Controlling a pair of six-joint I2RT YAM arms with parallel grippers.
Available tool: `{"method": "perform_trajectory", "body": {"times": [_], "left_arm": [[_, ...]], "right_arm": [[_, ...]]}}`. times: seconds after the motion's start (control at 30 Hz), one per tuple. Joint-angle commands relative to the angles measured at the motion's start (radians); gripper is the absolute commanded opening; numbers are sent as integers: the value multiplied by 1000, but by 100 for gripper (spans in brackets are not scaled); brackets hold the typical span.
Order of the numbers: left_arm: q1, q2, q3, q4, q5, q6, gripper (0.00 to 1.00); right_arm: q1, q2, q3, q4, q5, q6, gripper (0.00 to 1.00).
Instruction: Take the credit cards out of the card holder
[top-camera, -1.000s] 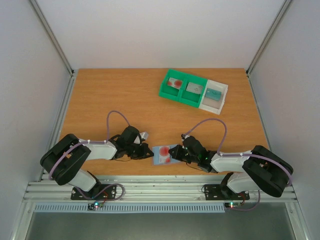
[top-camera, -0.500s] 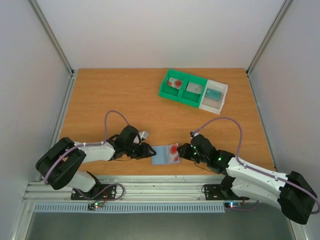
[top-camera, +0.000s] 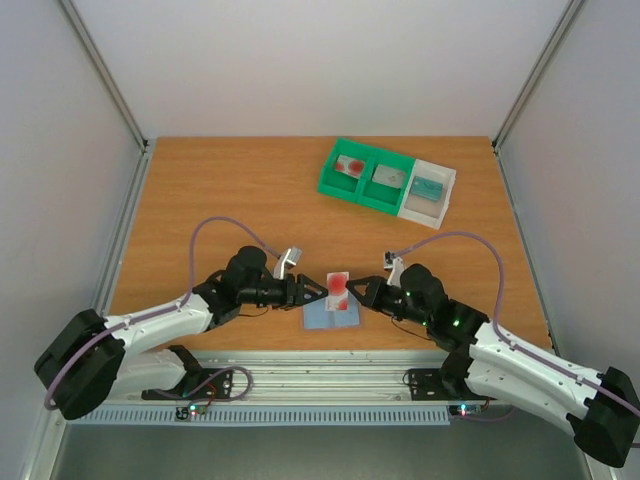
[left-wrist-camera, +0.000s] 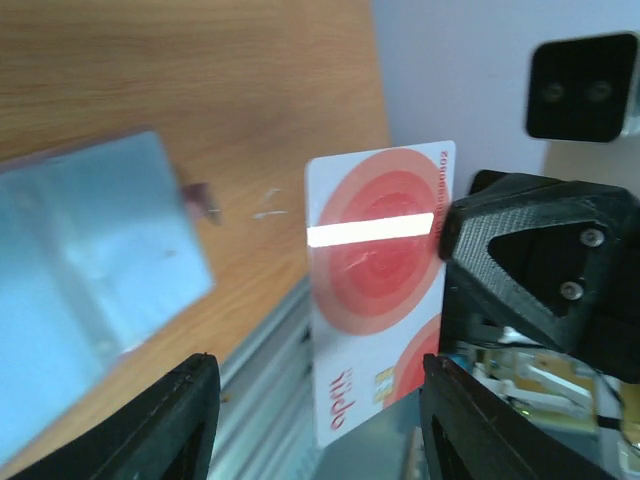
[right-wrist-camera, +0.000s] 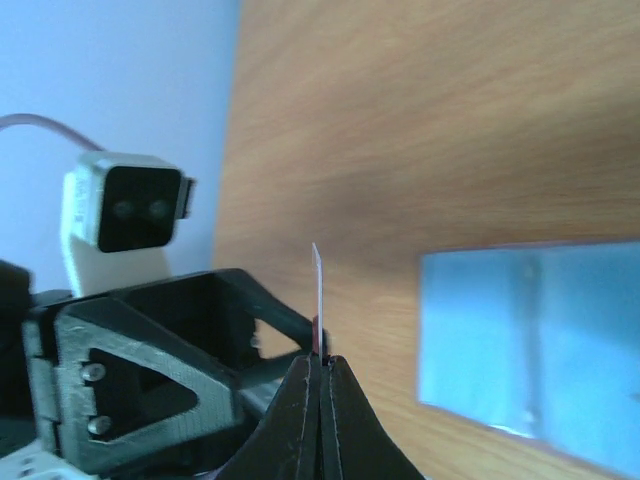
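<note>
Credit card (top-camera: 338, 286) with red rings now lifted off card holder (top-camera: 329, 319), pinched in clenched right gripper (top-camera: 356, 291); left gripper (top-camera: 316, 291) newly spread, closing around card; extraction apparently done for this card.

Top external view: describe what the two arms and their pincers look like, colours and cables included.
The left arm and right arm match: white links between bulky black joints, each with a thin lilac cable arching along it. The left pincer and right pincer are black and angular, with tapered fingers and visible screws. Small green lights glow on the right arm.
</note>
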Motion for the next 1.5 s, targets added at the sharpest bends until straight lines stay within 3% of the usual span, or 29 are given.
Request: {"method": "perform_trajectory", "body": {"times": [0.0,0.1,0.23,0.3,0.4,0.53,0.63,0.73,0.83,0.97,1.13,1.33,1.47], "left_arm": [[-39,3,-3,256,52,-136,56],[-63,33,-8,374,73,-186,50],[-71,56,-35,565,80,-274,12],[-70,49,-42,576,83,-289,1],[-71,30,-12,478,125,-233,0],[-71,-17,55,213,210,-11,1],[-74,-62,108,-8,270,175,1],[-77,-97,156,-194,314,305,1],[-84,-122,186,-299,359,401,0],[-106,-138,180,-266,382,396,0],[-124,-136,184,-270,393,400,0],[-128,-142,175,-263,382,407,0],[-128,-127,181,-272,384,416,0]], "right_arm": [[2,-30,0,158,-87,54,1],[15,-43,-2,175,-94,61,1],[22,-70,-7,156,-104,53,1],[22,-95,11,89,-106,4,1],[22,-129,108,-155,-83,-136,11],[20,-173,262,-423,-58,-321,25],[20,-113,408,-626,-82,-437,26],[20,-48,490,-726,-131,-518,26],[20,-1,545,-758,-212,-582,27],[20,99,592,-748,-364,-652,28],[20,191,615,-723,-434,-670,28],[20,255,599,-704,-568,-695,21],[20,255,569,-662,-610,-692,5]]}}
